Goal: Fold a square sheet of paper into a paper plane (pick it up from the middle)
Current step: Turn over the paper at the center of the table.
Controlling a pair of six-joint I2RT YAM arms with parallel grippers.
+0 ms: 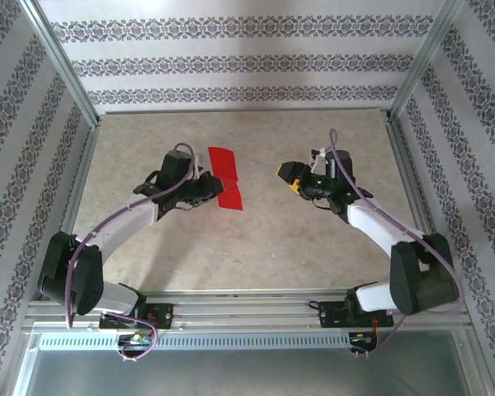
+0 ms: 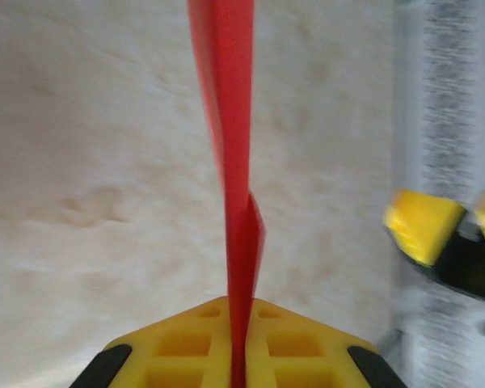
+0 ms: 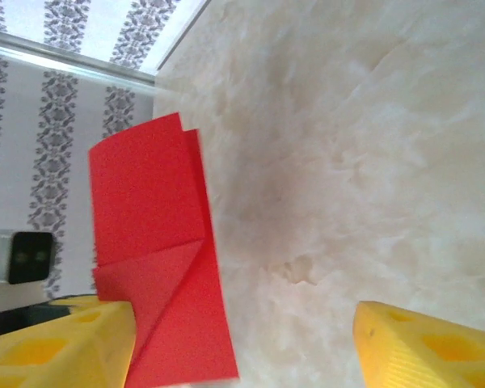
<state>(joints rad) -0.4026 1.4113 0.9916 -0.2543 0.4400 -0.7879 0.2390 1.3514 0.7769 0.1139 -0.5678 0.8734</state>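
Starting with the top external view, a thin, bright red sheet of paper (image 1: 227,177), folded into a narrow strip, is being held over the middle of the beige marbled tabletop (image 1: 148,140). It is being gripped at its near-left edge by the left gripper (image 1: 207,189). The right gripper (image 1: 290,178) is being kept well apart from the sheet, on its right.

In the left wrist view, the red sheet of paper (image 2: 226,97) is being presented edge-on and upright. It is being clamped between the left gripper (image 2: 239,339), whose yellow fingers (image 2: 186,352) are being pressed together on it. Blurred yellow fingers (image 2: 420,226) of the right gripper are being shown at the right edge.

In the right wrist view, the right gripper (image 3: 242,343) is being held wide open, with nothing between its jaws. The red sheet of paper (image 3: 149,234), with a diagonal folded flap, is being shown just beside one yellow finger (image 3: 56,343); contact there cannot be judged.
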